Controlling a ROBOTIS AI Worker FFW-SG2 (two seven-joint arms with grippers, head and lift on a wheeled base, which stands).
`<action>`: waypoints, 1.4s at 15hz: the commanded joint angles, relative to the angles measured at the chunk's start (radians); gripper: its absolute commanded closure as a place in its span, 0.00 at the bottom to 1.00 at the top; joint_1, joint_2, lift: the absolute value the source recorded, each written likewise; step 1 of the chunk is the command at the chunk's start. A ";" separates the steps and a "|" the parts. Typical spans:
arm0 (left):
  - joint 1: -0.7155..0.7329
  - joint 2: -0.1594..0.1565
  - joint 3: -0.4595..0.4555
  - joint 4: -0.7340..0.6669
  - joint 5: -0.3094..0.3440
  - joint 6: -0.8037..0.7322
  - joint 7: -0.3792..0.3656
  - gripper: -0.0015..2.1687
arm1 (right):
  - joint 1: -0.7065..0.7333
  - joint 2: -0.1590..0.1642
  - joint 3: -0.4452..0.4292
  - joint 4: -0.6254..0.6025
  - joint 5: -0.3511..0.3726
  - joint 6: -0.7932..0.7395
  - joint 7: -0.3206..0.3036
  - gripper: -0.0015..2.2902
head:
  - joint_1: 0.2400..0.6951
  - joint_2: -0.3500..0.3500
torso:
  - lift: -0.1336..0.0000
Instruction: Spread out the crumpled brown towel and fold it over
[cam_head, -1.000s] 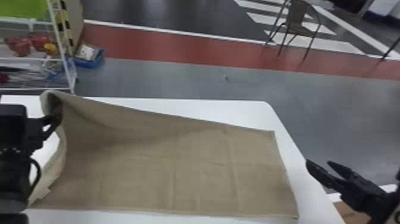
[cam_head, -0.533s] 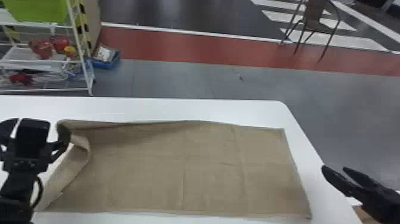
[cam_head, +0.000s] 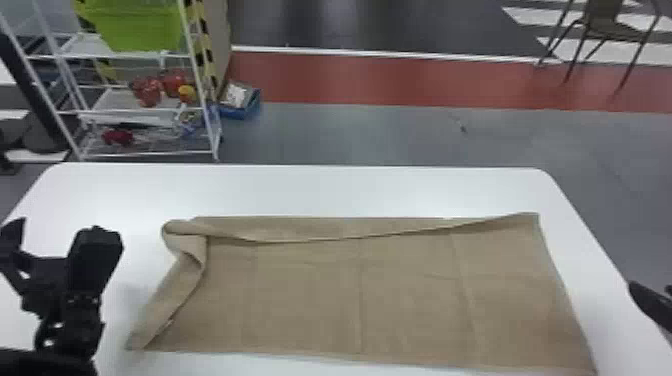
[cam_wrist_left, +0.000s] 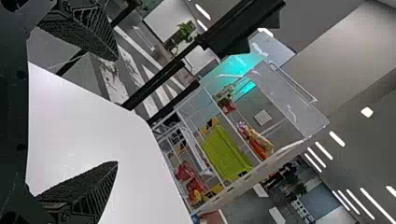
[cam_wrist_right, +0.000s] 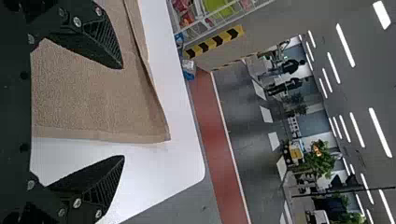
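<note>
I've got the left arm (cam_head: 80, 325) coming in low on the head view's left, its gripper (cam_head: 60, 227) pointing forward, fingers spread wide. My right gripper (cam_head: 650, 287) sits at the right edge, angled inward, fingers parted too.

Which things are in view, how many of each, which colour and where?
Towel: one, brown, spread on table, left end and far edge turned over
Table: one, white, under towel
Rack: one, white, beyond table's left side
Bin: one, green, on rack
Small items: several, mostly red, below bin
Box: one, blue, on floor beside rack
Chair: one, dark, far right
Plants: several, green, background
Ceiling lights: many, white, overhead
Left gripper: one, black, left of towel, jaws open
Right gripper: one, black, right of towel, jaws open
</note>
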 joint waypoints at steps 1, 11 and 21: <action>0.117 -0.008 0.050 -0.174 0.193 0.010 -0.145 0.05 | 0.002 0.001 -0.002 0.001 -0.001 0.006 0.008 0.14 | 1.00 0.39 | 0.08; 0.382 -0.015 0.095 -0.459 0.715 0.065 -0.604 0.19 | 0.075 0.021 0.035 0.004 0.020 -0.055 0.030 0.21 | 1.00 0.15 | 0.08; 0.517 -0.015 0.104 -0.682 0.500 0.535 -0.524 0.19 | 0.130 -0.007 0.030 0.036 0.072 -0.095 0.047 0.21 | 1.00 0.10 | 0.08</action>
